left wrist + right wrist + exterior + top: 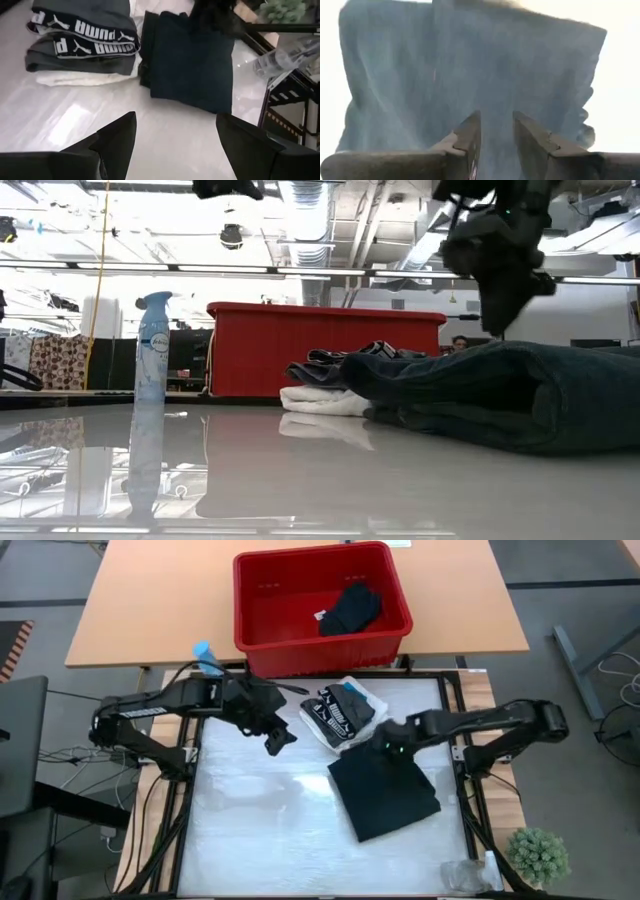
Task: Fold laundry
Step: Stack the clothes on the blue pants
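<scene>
A dark folded garment [385,790] lies flat on the white table top, right of centre. Just beyond its far edge sits a stack of folded laundry [342,715]: white at the bottom, grey with a lettered waistband on top, a bit of teal peeking out from under it. My right gripper [388,747] hangs over the dark garment's far edge, pointing steeply down. Its fingers stand slightly apart with nothing between them [496,117], and in the low view it is clear of the cloth [497,320]. My left gripper [280,740] hovers open left of the stack, above bare table [175,122].
A red slotted basket [260,600] stands on the wooden table beyond the far edge, with a black garment [352,610] in it. A blue spray bottle [207,658] stands at the far left, a small plant [538,855] and a clear bottle [465,875] at the near right. The table's near left is bare.
</scene>
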Motion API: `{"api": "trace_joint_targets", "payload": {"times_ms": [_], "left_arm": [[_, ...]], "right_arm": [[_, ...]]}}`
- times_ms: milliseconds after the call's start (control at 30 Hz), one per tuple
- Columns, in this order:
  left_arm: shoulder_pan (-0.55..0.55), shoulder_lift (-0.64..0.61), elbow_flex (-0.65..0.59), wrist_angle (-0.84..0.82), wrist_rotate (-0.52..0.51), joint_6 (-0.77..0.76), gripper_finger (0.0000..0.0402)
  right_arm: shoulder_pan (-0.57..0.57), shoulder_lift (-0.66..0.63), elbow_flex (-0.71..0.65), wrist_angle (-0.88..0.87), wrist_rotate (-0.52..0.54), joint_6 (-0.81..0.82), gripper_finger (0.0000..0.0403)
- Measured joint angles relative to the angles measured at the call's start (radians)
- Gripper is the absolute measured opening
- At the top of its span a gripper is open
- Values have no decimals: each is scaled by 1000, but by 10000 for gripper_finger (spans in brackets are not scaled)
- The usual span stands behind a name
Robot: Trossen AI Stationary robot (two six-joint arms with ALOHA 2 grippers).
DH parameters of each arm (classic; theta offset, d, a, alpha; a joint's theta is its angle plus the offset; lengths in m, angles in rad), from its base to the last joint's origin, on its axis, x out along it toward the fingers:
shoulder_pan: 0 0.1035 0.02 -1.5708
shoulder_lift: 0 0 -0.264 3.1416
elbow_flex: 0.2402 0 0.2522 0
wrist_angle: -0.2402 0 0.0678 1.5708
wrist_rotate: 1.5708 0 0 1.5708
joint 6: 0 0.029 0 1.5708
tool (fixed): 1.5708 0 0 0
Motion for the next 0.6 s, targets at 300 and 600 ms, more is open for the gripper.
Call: {"api": "trace_joint_targets", "payload": {"times_ms": [300, 600], "left_arm": [[91, 2, -259, 378, 95, 4, 265], [235, 3, -535, 744, 239, -189, 265]], "right_arm": [[-309, -49, 5, -28, 56, -144, 133], [-601, -5, 6, 237, 104, -240, 132]]}}
